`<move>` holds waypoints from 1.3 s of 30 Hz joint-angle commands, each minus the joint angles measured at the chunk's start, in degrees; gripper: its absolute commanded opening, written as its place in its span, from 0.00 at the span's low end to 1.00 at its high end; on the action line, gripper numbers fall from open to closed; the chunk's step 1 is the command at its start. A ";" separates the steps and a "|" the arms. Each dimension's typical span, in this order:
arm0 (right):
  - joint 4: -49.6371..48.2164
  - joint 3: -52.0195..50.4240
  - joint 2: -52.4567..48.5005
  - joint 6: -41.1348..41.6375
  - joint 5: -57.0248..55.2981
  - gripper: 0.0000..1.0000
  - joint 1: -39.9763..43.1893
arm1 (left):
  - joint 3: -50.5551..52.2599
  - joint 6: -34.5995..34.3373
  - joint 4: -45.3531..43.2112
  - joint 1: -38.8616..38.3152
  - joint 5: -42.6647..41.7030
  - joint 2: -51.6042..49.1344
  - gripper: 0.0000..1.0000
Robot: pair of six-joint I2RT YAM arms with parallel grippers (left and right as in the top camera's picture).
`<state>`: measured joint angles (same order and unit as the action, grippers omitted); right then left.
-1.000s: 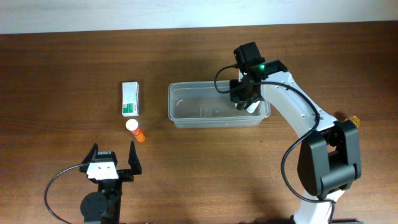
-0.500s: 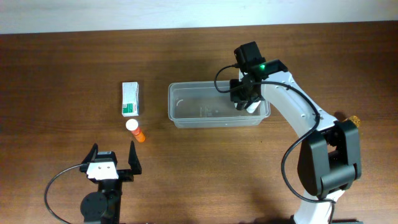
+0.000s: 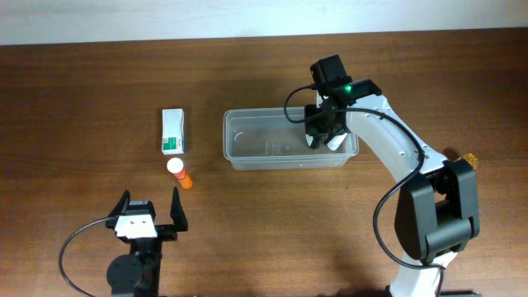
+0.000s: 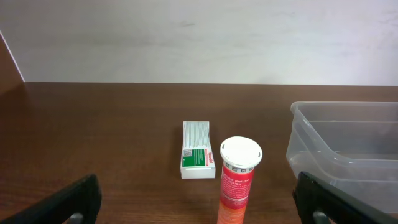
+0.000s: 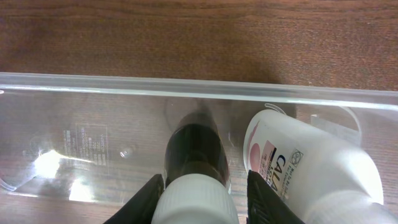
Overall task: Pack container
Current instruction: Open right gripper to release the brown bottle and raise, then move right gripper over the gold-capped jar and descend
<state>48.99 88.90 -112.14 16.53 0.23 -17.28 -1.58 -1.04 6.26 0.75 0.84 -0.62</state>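
Two bottles in container [image 3: 247,157]: dark bottle [image 5: 196,149], white bottle [image 5: 292,168]. Right gripper [image 5: 200,198] straddles dark bottle, grip unclear. Left gripper [image 3: 150,198] spread wide, idle. Box [image 3: 172,130], orange tube [image 3: 181,173] outstanding, left of container.

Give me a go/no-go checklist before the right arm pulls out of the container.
1. Dark bottle is inside the container: ok.
2. Right gripper has let go of the dark bottle: cannot tell; its fingers closely flank the bottle's white cap.
3. White bottle is in the container beside the dark bottle: ok.
4. White bottle is clear of the nearer finger: cannot tell; they sit very close.
5. Left gripper is open and holds nothing: ok.
6. Orange tube and box lie outside the container, not yet packed, with nothing on them: ok.
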 commanded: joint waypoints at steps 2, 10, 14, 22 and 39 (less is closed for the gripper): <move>-0.20 -0.24 0.24 0.48 -0.50 0.35 0.04 | 0.42 0.87 -0.22 0.26 -0.59 0.28 0.99; 1.53 4.35 0.46 -0.24 -0.52 0.35 0.04 | 0.42 0.87 -0.22 0.26 -0.59 0.28 0.99; 4.70 9.77 0.57 -1.29 -0.57 0.35 0.04 | 0.42 0.87 -0.24 0.26 -0.59 0.28 0.99; 13.07 23.91 0.57 -4.76 -0.57 0.36 0.07 | 0.42 0.87 -0.22 0.26 -0.59 0.28 0.99; 42.18 45.40 0.79 -8.20 -18.67 0.68 14.88 | 0.42 0.87 -0.22 0.26 -0.59 0.28 0.99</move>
<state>90.11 133.34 -112.16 8.54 -15.70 -4.89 -1.58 -1.04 6.26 0.73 0.84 -0.62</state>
